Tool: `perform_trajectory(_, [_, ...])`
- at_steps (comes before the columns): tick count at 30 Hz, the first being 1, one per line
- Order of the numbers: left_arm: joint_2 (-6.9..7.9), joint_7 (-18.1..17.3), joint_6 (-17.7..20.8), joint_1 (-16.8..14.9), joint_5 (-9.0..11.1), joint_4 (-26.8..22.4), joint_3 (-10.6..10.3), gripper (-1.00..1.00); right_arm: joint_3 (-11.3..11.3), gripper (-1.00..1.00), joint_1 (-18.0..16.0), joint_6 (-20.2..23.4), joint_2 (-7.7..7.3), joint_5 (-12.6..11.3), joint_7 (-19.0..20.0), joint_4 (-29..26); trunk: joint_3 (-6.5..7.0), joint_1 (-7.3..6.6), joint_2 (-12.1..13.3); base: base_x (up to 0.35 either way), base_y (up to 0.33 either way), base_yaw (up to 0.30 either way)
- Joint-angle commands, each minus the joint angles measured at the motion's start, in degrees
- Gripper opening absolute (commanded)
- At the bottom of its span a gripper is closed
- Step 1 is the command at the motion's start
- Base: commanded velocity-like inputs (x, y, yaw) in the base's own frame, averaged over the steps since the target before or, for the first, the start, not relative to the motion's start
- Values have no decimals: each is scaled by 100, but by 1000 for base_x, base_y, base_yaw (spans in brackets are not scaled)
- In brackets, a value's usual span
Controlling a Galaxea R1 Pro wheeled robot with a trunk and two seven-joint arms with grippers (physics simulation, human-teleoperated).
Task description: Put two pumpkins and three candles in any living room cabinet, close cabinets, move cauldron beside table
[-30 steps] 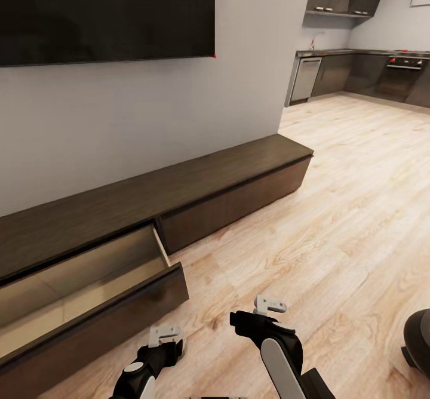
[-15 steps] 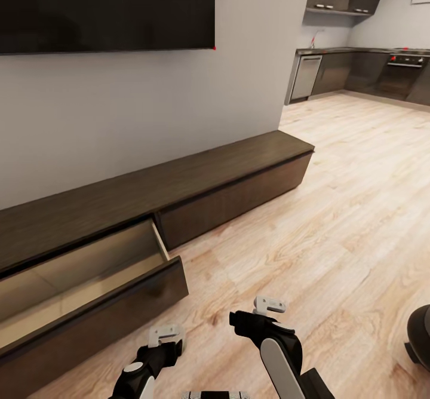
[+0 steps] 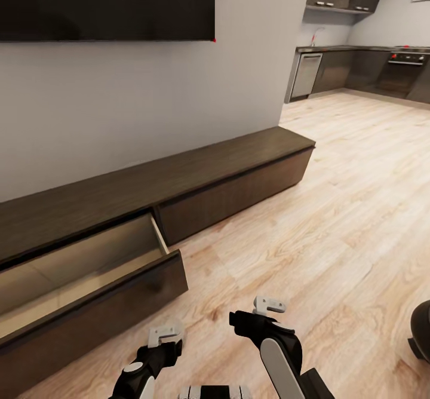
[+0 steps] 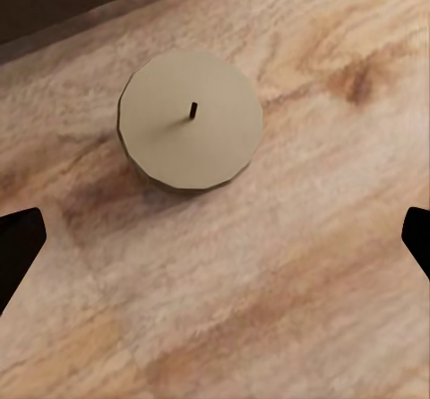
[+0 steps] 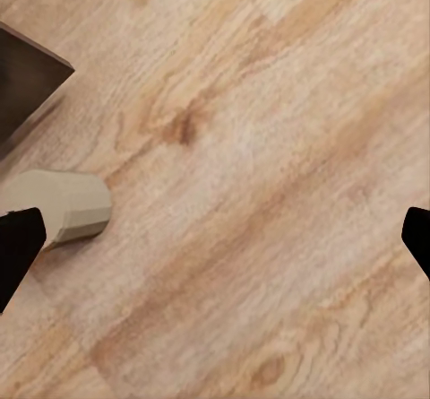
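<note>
Fingertips (image 4: 18, 238) of left gripper (image 4: 215, 242) spread wide apart, dark tips at either edge of the left wrist view, nothing between them but bare floor. Same for right gripper (image 5: 215, 247): tips far apart, gripping nothing, above bare floor.

Candle (image 4: 191, 119) upright on wood floor (image 3: 334, 208), seen from straight above in the left wrist view: round cream top, small dark wick at centre, long axis vertical, wick pointing toward the camera. Apart from both fingertips, beyond the line between them. Bare boards all round it; dark edge of cabinet (image 3: 197, 178) near, beyond the candle, not touching. In the right wrist view, same stubby cream cylinder seen from the side, just beside one fingertip, with a dark cabinet corner near it.

From the head view: both arms low at the near edge, left gripper (image 3: 164, 334) and right gripper (image 3: 269, 306) over the floor. Long low dark-brown cabinet along a grey wall, left drawer (image 3: 89, 279) pulled out, pale interior showing, nothing visible inside; right drawer front shut. Wide open floor to the right, running on to a grey kitchen (image 3: 358, 70). Black cauldron (image 3: 421, 330) cut off at the right edge, on the floor, well apart from the cabinet. Dark screen (image 3: 107, 5) on the wall above.
</note>
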Motion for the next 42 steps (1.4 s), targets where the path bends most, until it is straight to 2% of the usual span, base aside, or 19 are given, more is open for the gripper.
perform_trajectory(1, [3, 52, 22, -2, 61, -8, -14, 100, 5, 100, -5, 10, 2, -53, -59, -4, -27, 2, -5, 0, 0, 0])
perform_trajectory(26, [3, 50, 22, -2, 51, -8, -21, 100, 5, 100, -5, 10, 9, -65, -59, 3, -581, 66, -38, 0, 0, 0])
perform_trajectory(35, [3, 50, 33, -2, 57, -8, -22, 100, -13, 100, -5, 13, -31, -57, -44, 7, -581, 66, -38, 3, 0, 0])
perform_trajectory(39, [9, 55, 88, -2, 57, -8, -17, 100, -287, 100, -5, 23, -49, -67, -18, 11, -581, 66, -38, 185, 0, 0])
perform_trajectory(42, [11, 56, 98, -2, 60, -8, -15, 100, -400, 100, -5, 26, -55, -72, -13, 18, -581, 66, -38, 134, 0, 0])
